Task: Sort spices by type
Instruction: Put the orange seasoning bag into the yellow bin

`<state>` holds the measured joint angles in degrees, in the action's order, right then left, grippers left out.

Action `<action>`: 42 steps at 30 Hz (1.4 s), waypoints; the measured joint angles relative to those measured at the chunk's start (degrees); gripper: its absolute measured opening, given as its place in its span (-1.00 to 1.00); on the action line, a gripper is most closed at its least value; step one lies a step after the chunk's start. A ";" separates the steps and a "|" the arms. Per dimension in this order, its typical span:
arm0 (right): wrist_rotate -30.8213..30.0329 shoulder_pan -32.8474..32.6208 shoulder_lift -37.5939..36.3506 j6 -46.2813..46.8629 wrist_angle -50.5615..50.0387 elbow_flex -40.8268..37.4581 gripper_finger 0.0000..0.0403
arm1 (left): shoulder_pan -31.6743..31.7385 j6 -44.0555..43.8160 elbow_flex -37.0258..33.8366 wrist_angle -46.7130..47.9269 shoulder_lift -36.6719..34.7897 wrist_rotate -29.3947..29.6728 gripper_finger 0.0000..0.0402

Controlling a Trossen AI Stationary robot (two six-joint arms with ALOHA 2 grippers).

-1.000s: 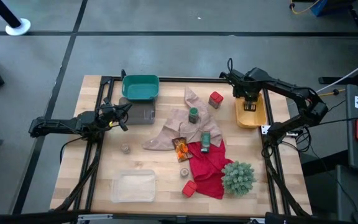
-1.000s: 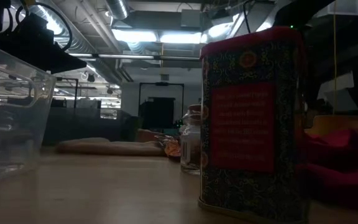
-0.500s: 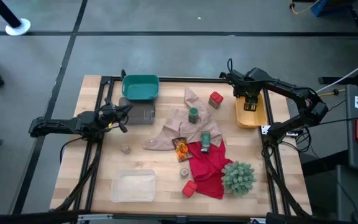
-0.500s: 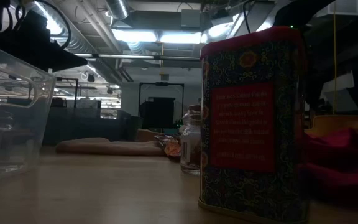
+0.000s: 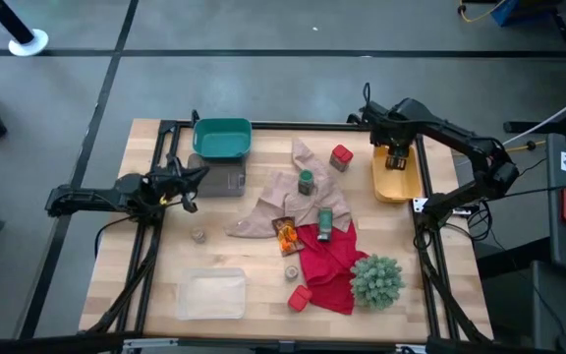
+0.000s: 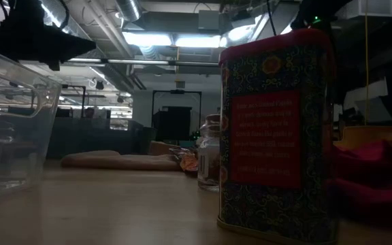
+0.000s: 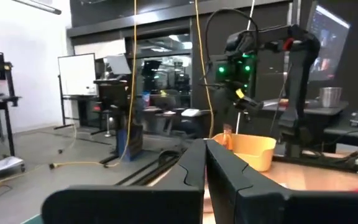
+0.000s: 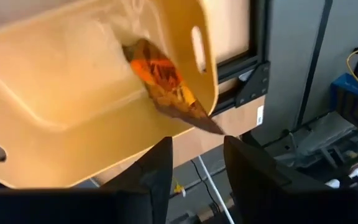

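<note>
My right gripper (image 5: pixel 396 154) hovers open and empty over the yellow bin (image 5: pixel 408 187) at the table's right side. An orange-brown packet (image 8: pixel 165 79) lies in that bin, leaning on its wall, beyond my open fingers (image 8: pixel 196 163). My left gripper (image 5: pixel 187 189) is shut and empty by the grey bin (image 5: pixel 226 181); its shut fingers show in the left wrist view (image 7: pixel 205 167). One red tin (image 5: pixel 340 157) stands near the far edge, another (image 5: pixel 300 297) near the near edge. One dark-green jar (image 5: pixel 306 182) stands on the beige cloth and another (image 5: pixel 323 224) lies on the red cloth. A second packet (image 5: pixel 286 235) and tan pots (image 5: pixel 198 235) (image 5: pixel 291 271) rest on the table.
A teal bin (image 5: pixel 222 138) sits at the far edge and a clear bin (image 5: pixel 210 295) at the near left. The beige cloth (image 5: pixel 275 202) and red cloth (image 5: pixel 328 264) cover the middle. A spiky green plant (image 5: pixel 375 280) stands near right. In the low view the near red tin (image 6: pixel 278 136) looms close.
My right gripper has risen a little above the yellow bin, staying over the packet. My left gripper has risen slightly.
</note>
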<state>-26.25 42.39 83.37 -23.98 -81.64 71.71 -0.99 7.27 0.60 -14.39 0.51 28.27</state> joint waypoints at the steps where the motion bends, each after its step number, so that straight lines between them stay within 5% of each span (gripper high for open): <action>1: 0.34 0.00 0.00 0.02 0.12 0.77 -0.29 | 0.00 -0.44 0.00 0.00 0.00 0.00 -0.97; 14: 5.00 -0.04 -0.02 -0.22 0.07 10.34 -0.29 | -0.14 -13.92 0.00 -8.74 9.55 -5.93 -0.33; 27: 16.77 -0.04 -0.07 -0.24 0.99 14.97 -0.29 | -0.15 -14.66 14.05 -13.46 40.27 -7.78 -0.30; 42: 36.26 -0.04 -0.07 4.66 2.46 14.97 -0.29 | -0.15 -29.45 28.08 -12.72 74.76 -21.69 -0.30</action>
<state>10.01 42.35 83.31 -19.32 -79.18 86.67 -1.15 -22.18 28.68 -27.11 75.28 6.58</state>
